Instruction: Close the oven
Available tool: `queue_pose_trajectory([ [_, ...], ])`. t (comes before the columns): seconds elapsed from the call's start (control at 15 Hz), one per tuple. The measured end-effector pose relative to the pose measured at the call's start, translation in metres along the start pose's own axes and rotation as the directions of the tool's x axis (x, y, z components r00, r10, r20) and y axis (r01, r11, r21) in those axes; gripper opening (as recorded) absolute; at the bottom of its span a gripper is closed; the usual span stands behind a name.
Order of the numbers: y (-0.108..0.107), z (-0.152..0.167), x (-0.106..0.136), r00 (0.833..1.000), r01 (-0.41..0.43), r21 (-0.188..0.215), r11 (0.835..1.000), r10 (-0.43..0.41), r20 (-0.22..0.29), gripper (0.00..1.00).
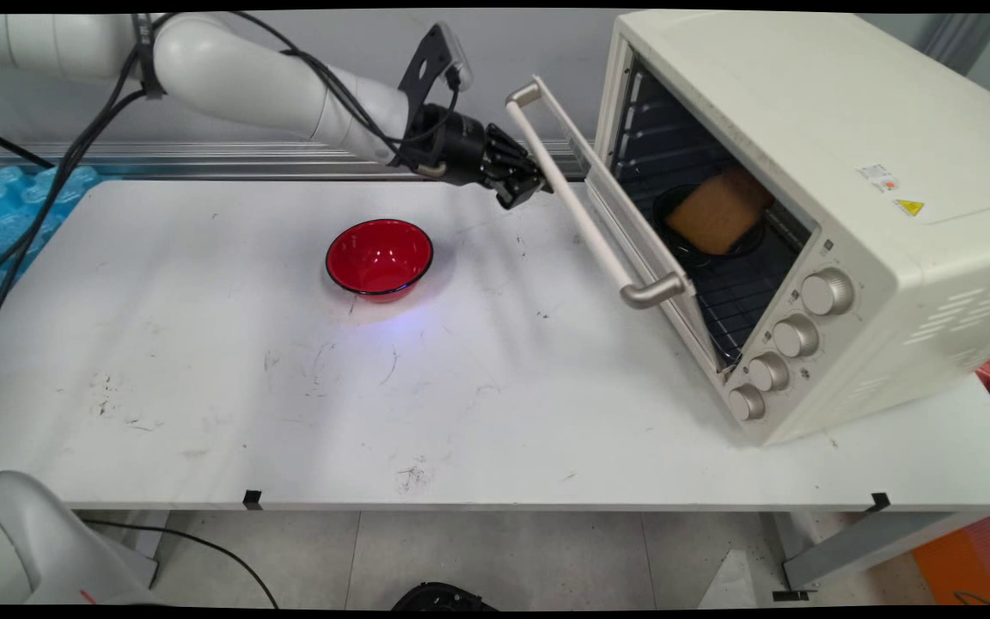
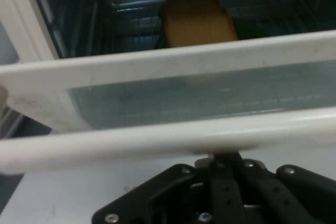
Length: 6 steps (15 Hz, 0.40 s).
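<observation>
The gripper (image 1: 528,187) was closed against the door handle (image 1: 585,204) of the toaster oven (image 1: 813,172). The door (image 2: 173,98) hung partly open; a bread slice (image 1: 716,211) sat inside on a dark dish (image 1: 674,206). A red bowl (image 1: 379,257) stood apart on the table (image 1: 289,404).

There was one toaster oven (image 1: 813,198) with four knobs (image 1: 785,344) (all in a row down its front), one door (image 1: 632,228) and one door handle (image 1: 585,193). Inside lay one slice of bread (image 1: 716,211) on one dark dish (image 1: 701,249). One red bowl (image 1: 379,258) sat on one table (image 1: 289,413).
</observation>
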Motion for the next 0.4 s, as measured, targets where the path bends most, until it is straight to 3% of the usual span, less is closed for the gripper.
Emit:
queue_pose_trajectory([
  [0.4,-0.0062,0.0036,0.0091,1.000,0.019,-0.015,1.000,-0.019,0.013,0.00],
])
